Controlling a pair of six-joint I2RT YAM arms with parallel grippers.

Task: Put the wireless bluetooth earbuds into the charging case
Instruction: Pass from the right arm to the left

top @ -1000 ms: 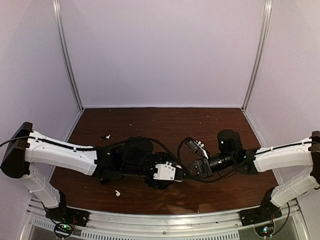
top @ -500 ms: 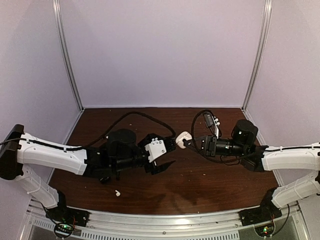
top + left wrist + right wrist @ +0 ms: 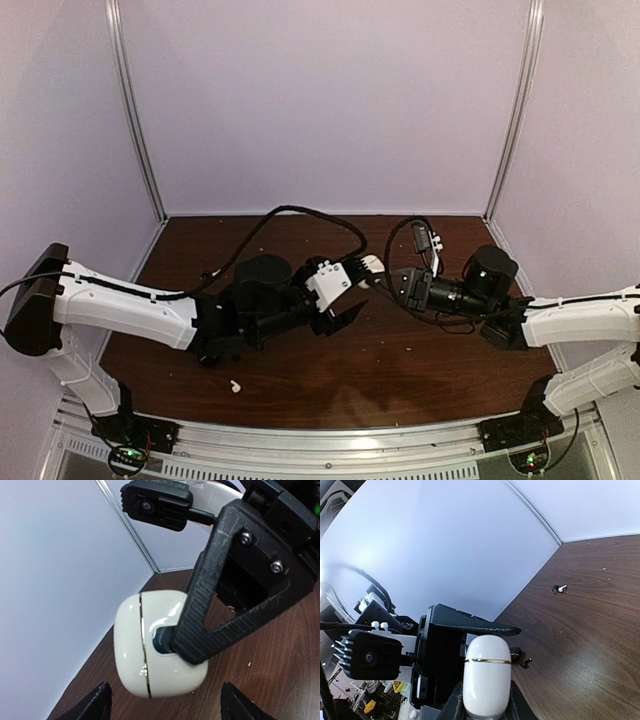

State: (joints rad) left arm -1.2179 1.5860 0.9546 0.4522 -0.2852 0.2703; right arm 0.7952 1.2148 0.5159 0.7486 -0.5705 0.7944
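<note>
Above tabletop, mid-air: charging case, lid closed, clamped by right tool (held up for opening, presumably). Left tool gaping just before case. Earbud loose, well left of case.

Tabletop: dark brown wood grain, glossy; a few pale specks toward its far edge.
Enclosure walls: plain pale lavender, on three sides.
Uprights: aluminium posts at far-left and far-right corners.
Rail: ribbed aluminium, along near edge.

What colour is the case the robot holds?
The case is white with a thin gold line; the left wrist view shows it best.
</note>
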